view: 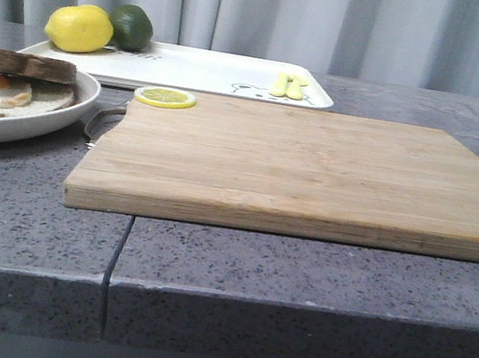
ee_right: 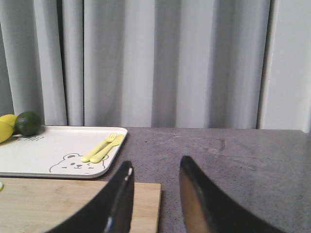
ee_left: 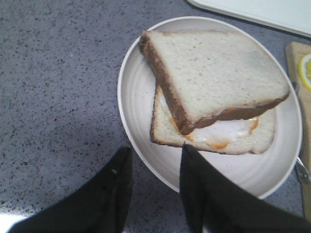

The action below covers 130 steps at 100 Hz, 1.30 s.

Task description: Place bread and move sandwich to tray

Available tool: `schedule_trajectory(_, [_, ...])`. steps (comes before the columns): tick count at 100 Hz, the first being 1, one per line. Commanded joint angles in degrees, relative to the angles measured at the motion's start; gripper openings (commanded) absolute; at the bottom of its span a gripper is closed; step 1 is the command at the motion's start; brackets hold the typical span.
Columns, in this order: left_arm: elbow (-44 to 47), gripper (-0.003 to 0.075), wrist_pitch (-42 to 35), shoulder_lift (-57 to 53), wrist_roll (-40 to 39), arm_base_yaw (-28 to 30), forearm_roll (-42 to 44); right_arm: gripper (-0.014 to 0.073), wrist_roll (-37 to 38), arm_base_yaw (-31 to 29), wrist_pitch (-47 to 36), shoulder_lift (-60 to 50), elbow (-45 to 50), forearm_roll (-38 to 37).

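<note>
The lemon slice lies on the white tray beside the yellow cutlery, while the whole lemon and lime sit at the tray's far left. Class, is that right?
Not quite. The lemon slice lies on the far-left corner of the bamboo cutting board, not on the tray. The front view shows this. The rest holds: the yellow cutlery is on the tray, with the lemon and lime at its left end.

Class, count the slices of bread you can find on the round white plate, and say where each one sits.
2. The top slice lies skewed over the fried egg; the bottom slice lies flat on the plate beneath the egg. Another slice could be hidden underneath.
</note>
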Motion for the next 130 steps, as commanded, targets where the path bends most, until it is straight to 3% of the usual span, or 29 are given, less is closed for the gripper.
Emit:
schedule_trajectory(1, [-1.5,0.0222,-4.1,2.0,-0.6,1.2,-2.0,0.0256,-0.7,-0.5,-2.5,0.2,-1.7,-1.5])
schedule_trajectory(48, [-1.5,0.0222,-10.6,14.0,-0.6,1.5,-5.4,0.0256,-0.7,-0.5,-2.5,0.2,-1.7,-1.4])
schedule_trajectory(130, [-1.6,0.0222,-15.8,23.0,-0.6,1.5,-5.9,0.0256,-0.7,-0.5,-2.8,0.2,-1.7,-1.4])
